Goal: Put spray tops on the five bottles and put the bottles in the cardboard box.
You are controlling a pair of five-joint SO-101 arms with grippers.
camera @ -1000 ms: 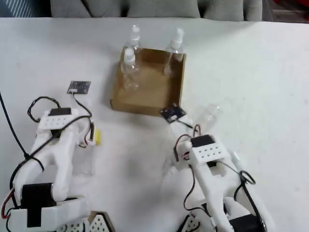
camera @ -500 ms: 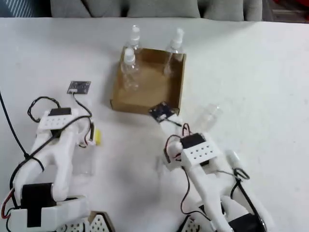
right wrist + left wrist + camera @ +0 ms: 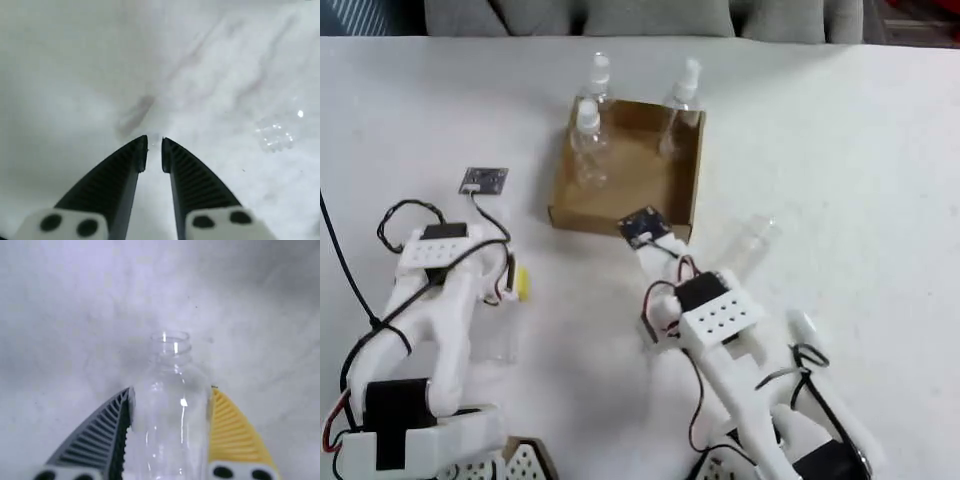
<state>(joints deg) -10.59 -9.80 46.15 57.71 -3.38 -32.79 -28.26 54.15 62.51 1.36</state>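
Left wrist view: the left gripper (image 3: 170,401) has its fingers clamped on the body of a clear bottle (image 3: 171,365). The bottle's neck is open, with no spray top, over the table (image 3: 60,315).
Right wrist view: the right gripper (image 3: 154,149) hangs low over bare table, fingers narrow with a thin gap and nothing clearly held.
High view: the cardboard box (image 3: 582,217) has three topped bottles (image 3: 588,125) inside. Another uncapped bottle (image 3: 750,240) lies on its side near the box's right corner.
Risk, grip: pressing a top onto the held bottle could tilt or squeeze it out, since the clear wall looks thin and slick.
Risk, reach: an arm passing close could nudge the lying bottle and set it rolling.
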